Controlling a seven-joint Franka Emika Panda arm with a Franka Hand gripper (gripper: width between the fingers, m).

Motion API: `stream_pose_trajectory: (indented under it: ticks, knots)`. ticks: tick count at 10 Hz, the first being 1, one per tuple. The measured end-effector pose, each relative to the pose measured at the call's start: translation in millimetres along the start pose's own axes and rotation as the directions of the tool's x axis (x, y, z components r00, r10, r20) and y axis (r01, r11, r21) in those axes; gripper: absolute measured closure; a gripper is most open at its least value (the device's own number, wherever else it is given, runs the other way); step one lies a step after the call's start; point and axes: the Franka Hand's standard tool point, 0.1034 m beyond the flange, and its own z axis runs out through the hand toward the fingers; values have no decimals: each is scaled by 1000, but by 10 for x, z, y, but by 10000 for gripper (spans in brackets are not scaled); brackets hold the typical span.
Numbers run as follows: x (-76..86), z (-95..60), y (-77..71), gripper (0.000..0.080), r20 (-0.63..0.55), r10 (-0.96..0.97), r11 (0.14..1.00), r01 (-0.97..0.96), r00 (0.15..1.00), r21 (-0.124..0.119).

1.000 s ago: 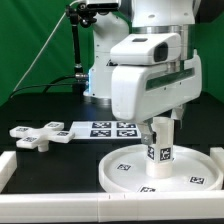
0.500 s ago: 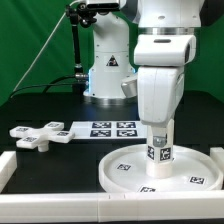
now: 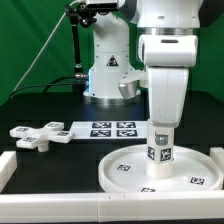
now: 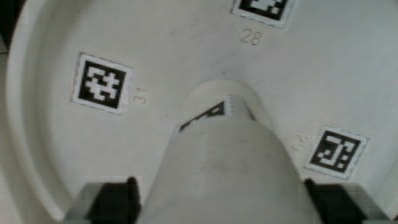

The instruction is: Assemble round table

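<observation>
The large rimmed round disc (image 3: 190,160) lies flat at the front right of the table, tags facing up. The short thick cylinder post (image 3: 160,152) stands upright on the disc's middle. My gripper (image 3: 161,128) comes straight down on the post's top and is closing on it. In the wrist view the post (image 4: 217,150) fills the space between the two dark fingertips (image 4: 116,198), with the disc (image 4: 54,60) below. The cross-shaped piece (image 3: 38,133) lies loose on the table at the exterior view's left.
The marker board (image 3: 108,128) lies flat behind the disc. A white raised border (image 3: 60,205) runs along the table's front edge and left side. The robot base (image 3: 108,65) stands at the back before a green curtain.
The wrist has turned about the vertical axis while open around the post; the broad housing that faced sideways now looks narrow. The post and disc stay in place.
</observation>
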Motion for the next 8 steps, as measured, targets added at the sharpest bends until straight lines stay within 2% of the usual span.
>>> stream_pose_trajectory:
  ticks: [1, 4, 6, 8]
  knots:
    - [-5, 3, -5, 390, 1, 1, 1000, -1, 1000, 2]
    - [-8, 6, -8, 390, 1, 28, 1000, -28, 1000, 3]
    - [5, -2, -11, 390, 3, 250, 968, -250, 968, 17]
    - [2, 7, -13, 390, 6, 364, 931, -364, 931, 19]
